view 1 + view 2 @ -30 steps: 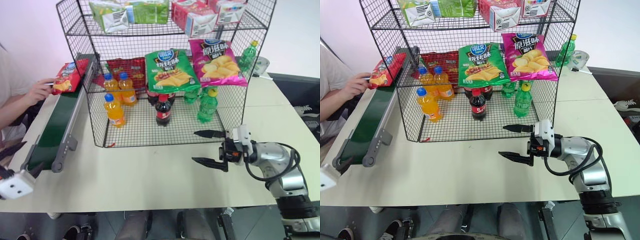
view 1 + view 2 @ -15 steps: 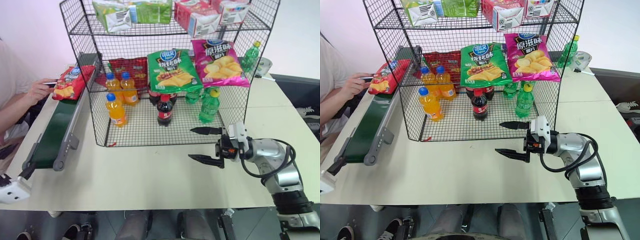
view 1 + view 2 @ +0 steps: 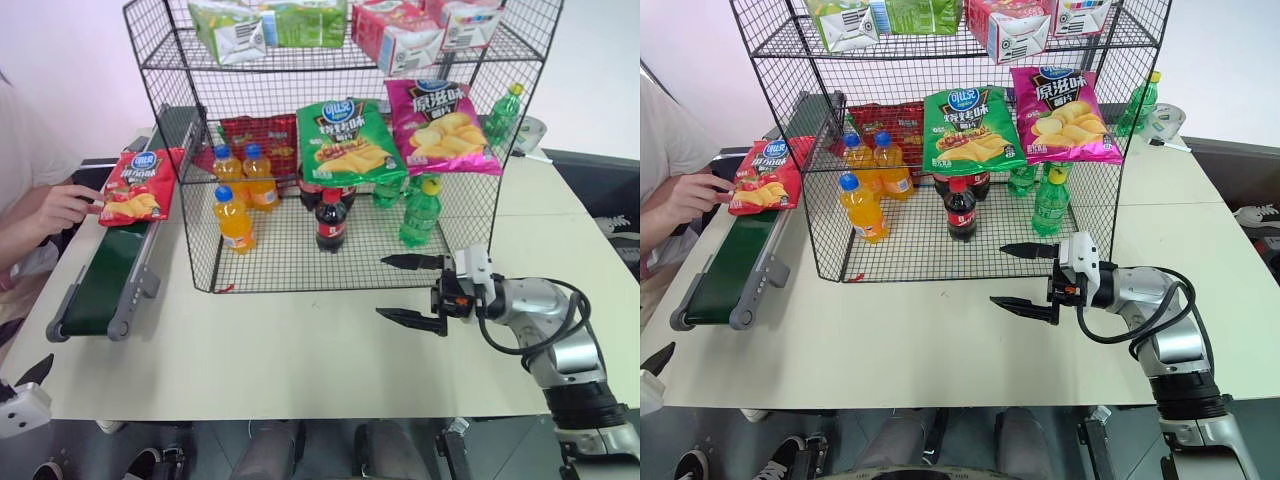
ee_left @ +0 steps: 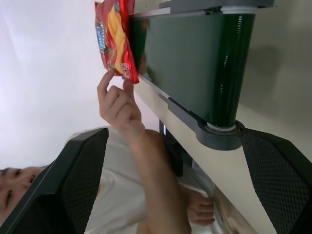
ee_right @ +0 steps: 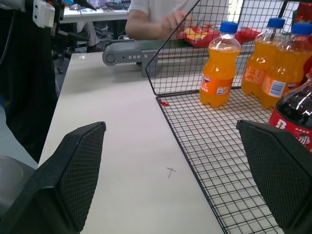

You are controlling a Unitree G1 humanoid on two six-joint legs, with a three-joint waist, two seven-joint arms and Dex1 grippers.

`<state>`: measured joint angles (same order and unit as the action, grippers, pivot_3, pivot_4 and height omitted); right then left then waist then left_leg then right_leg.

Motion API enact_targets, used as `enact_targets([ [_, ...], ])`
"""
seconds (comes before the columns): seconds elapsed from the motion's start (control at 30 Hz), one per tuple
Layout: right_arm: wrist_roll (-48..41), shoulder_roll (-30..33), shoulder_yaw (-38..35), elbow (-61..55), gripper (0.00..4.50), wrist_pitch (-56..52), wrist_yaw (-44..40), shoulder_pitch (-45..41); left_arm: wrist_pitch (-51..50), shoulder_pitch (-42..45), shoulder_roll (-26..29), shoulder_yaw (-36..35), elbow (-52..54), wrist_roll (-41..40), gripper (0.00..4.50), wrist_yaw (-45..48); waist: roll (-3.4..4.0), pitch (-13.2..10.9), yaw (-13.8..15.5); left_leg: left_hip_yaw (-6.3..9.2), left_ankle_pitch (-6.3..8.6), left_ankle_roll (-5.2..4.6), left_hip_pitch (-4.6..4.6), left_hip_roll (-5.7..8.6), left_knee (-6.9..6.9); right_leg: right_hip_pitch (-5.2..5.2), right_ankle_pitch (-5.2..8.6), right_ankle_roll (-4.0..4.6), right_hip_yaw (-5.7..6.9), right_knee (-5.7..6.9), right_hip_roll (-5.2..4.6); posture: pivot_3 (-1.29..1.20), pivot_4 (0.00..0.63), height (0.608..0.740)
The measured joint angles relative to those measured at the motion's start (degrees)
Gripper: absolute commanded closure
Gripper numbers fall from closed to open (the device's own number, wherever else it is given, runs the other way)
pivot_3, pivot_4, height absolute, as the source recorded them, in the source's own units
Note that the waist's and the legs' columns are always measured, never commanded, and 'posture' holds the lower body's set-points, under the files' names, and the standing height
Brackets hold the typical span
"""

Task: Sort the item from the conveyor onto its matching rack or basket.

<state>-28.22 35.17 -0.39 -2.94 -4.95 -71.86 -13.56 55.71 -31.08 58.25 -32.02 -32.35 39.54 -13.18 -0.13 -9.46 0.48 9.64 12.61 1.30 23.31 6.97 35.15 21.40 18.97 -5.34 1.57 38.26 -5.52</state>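
The red crisp bag (image 3: 135, 187) is held up at the far part of the dark green conveyor (image 3: 105, 275), at the table's left, and a person's hand (image 3: 68, 204) touches its edge. In the left wrist view the red crisp bag (image 4: 114, 41) sits at the belt's far end, pinched by that hand. My left gripper (image 4: 173, 134) hangs open off the table's near left corner, short of the belt's near end. The black wire rack (image 3: 300, 262) stands mid-table. My right gripper (image 3: 383, 288) is open and empty, level in front of the rack's right side.
The rack holds orange bottles (image 3: 232, 217), a cola bottle (image 3: 330, 220), green bottles (image 3: 418, 212), a green crisp bag (image 3: 345, 140), a pink crisp bag (image 3: 440, 125), red bags (image 3: 255, 135) and boxes on top. The person sits left of the conveyor. The table (image 3: 300, 350) in front of the rack is bare.
The red bag has come nearer along the belt and is held up, the person's hand still on it. My left gripper has dropped lower and further left. My right gripper has kept still.
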Motion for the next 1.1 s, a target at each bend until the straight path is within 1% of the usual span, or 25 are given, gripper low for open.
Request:
enact_targets([
  [0.33, 0.5, 0.0, 0.0, 0.0, 0.00, 0.2, 0.0, -0.1, -1.5, -0.4, 2.3, 3.5, -0.7, 1.6, 0.07, -6.6, 0.00, 0.0, -0.3, 0.00, 0.00, 0.00, -0.01, 0.00, 0.00, 0.00, 0.00, -0.01, 0.00, 0.06, 0.01, 0.00, 0.150, 0.740],
  [0.67, 1.0, 0.0, 0.0, 0.0, 0.00, 0.2, 0.2, -0.2, -2.4, 0.1, 3.7, 8.5, -2.5, 1.7, 0.07, -9.4, -0.01, 0.0, -0.3, -0.01, 0.00, 0.00, -0.01, 0.00, 0.00, -0.01, -0.01, -0.02, 0.00, 0.09, 0.01, 0.00, 0.150, 0.740],
  [1.1, 1.0, -0.2, 0.1, 0.5, 0.00, 0.3, 0.0, -0.4, -5.4, 4.8, 4.8, 15.1, -3.7, 1.7, 0.07, -12.0, -0.06, 0.0, -0.5, -0.03, -0.01, 0.00, -0.04, 0.01, 0.02, 0.00, -0.01, -0.03, -0.01, 0.19, 0.01, 0.00, 0.150, 0.740],
])
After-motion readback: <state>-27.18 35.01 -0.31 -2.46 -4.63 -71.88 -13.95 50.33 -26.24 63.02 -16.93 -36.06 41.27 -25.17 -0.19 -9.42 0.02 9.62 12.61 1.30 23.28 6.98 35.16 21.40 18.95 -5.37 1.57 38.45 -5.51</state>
